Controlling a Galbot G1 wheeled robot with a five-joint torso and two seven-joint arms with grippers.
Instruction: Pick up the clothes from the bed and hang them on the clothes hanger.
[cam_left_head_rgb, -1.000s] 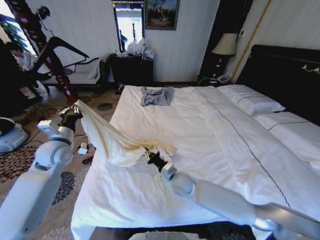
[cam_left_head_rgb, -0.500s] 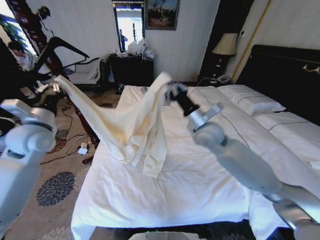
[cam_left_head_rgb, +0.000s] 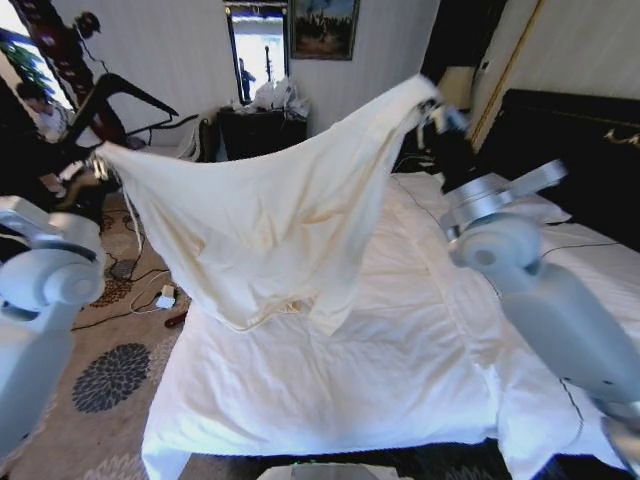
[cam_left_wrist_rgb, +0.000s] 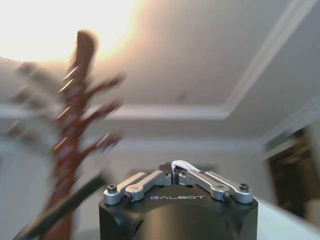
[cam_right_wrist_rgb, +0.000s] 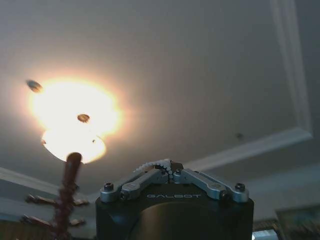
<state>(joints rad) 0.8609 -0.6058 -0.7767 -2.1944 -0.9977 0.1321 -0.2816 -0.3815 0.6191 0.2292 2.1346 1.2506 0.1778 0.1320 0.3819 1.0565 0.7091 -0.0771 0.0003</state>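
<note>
Left claw (cam_left_head_rgb: 100, 158) | right claw (cam_left_head_rgb: 432, 103) | clothes (cam_left_head_rgb: 265, 225) stretched between, above bed (cam_left_head_rgb: 330, 390)

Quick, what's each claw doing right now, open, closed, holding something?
Left claw: closed on one end of the clothes, raised high.
Right claw: closed on the other end, also raised.

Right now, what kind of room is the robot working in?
Most likely a hotel bedroom: a very wide bed with white pillows and a dark headboard, plus a bedside lamp.
</note>
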